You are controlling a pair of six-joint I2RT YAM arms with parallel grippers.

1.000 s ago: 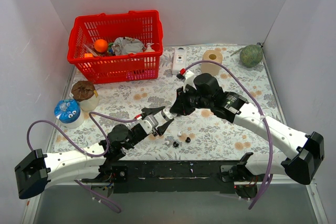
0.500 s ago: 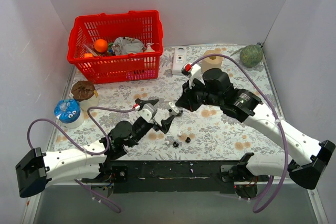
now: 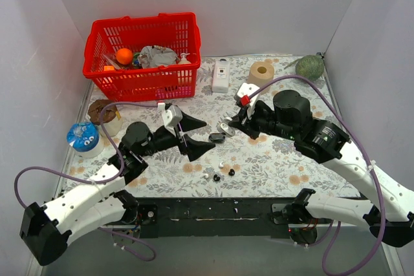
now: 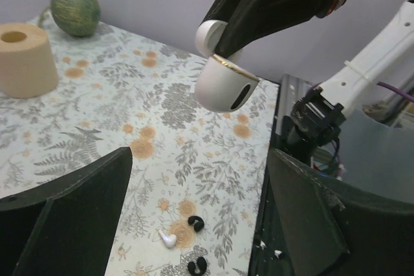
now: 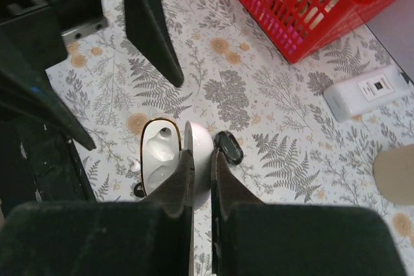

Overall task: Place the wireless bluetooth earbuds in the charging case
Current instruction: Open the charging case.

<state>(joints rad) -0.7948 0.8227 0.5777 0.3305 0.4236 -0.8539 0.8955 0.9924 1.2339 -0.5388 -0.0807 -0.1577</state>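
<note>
The flowery counter (image 3: 284,159) holds everything, and a red basket (image 3: 142,56) sits far at the back, out of the way.

The right gripper (image 3: 228,127) is squeezed tight on the charging case (image 5: 169,153). It pinches the thin lid between its two fingers, so the white cup part hangs free in the air above the middle of the counter. The case is open and tipped. I think it is held up like this so the holes inside can be reached from the side.

The left gripper (image 3: 209,136) has its jaws spread wide and has nothing in it. It points at the case from close by, with the case just past its tips. It looks ready to close on the case.

The earbuds (image 4: 195,222) are the tiniest things here. A few white ones and black ones lie loose on the counter, near the front edge, below the case. None is in the case yet. They are so little that grabbing one will be hard.
</note>
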